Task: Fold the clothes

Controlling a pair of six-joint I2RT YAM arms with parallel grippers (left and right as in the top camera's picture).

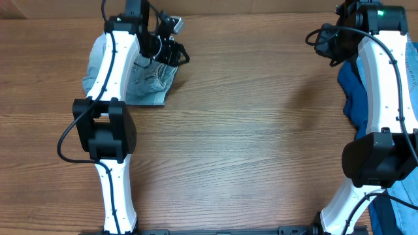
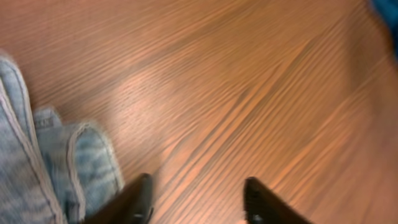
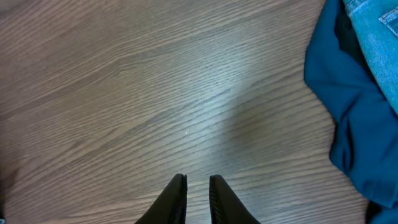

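The pale denim shorts (image 1: 151, 81) lie bunched at the table's far left, partly under my left arm. In the left wrist view their stitched hem (image 2: 56, 168) sits just left of my left finger. My left gripper (image 1: 171, 49) (image 2: 198, 180) hangs at the shorts' right edge, open, with only bare wood between its fingers. At the far right my right gripper (image 1: 326, 40) (image 3: 198, 178) is shut and empty, its fingertips a thin gap apart. A dark blue cloth (image 1: 356, 91) (image 3: 348, 106) lies to its right, with a brighter light-blue denim garment (image 3: 379, 43) beside it.
The wooden table (image 1: 248, 130) spans the view between the two arms. More light-blue denim (image 1: 395, 209) shows at the bottom right corner, behind the right arm's base. The right arm covers part of the dark blue cloth.
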